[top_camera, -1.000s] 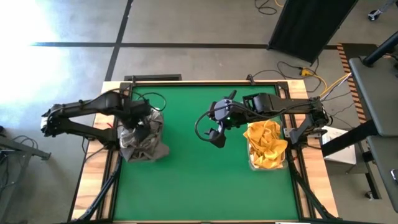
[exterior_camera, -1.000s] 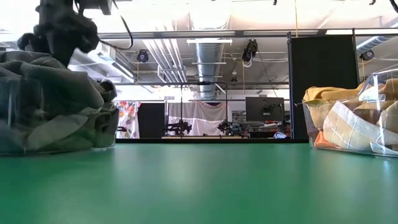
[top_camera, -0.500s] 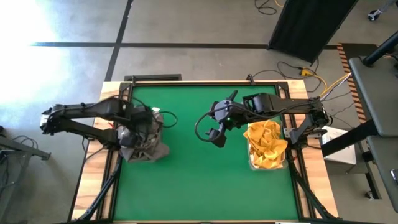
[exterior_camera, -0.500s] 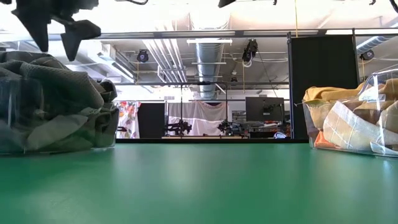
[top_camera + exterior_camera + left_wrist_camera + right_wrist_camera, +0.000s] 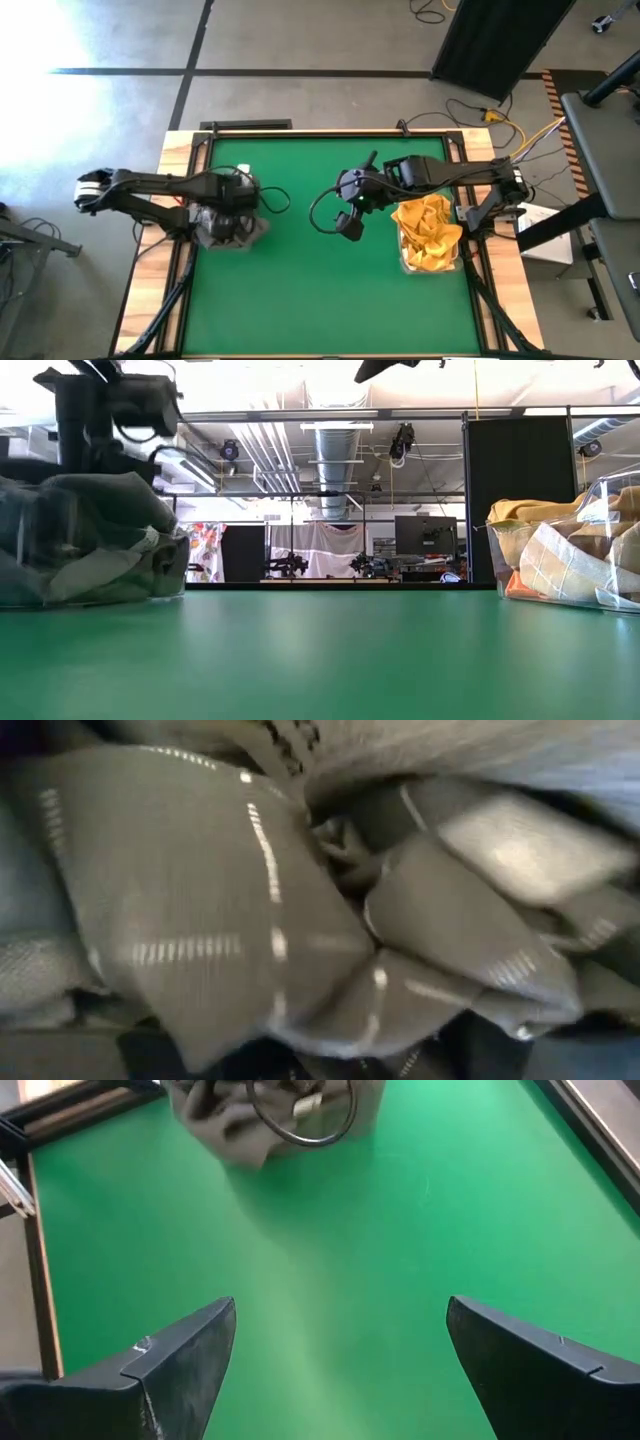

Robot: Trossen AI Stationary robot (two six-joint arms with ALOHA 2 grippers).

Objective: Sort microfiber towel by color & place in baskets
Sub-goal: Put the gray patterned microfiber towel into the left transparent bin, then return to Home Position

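We see the left tool (image 5: 232, 200) down in the grey towels (image 5: 232, 225) heaped over the left basket (image 5: 150, 575); can't tell its fingers. Right tool (image 5: 335, 1365) spread, empty, mid counter (image 5: 300, 290) beside the basket of orange towels (image 5: 428, 235). Risk: lifting could drag a towel out.

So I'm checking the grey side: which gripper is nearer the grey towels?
Left. The left gripper is right over the grey towels, down in the pile; the right gripper hangs open mid-table, near the orange-yellow towels.

green mat (image 5: 300, 290) on wood table (image 5: 150, 290) | blk panel (image 5: 500, 35) | yellow cable (image 5: 535, 132)
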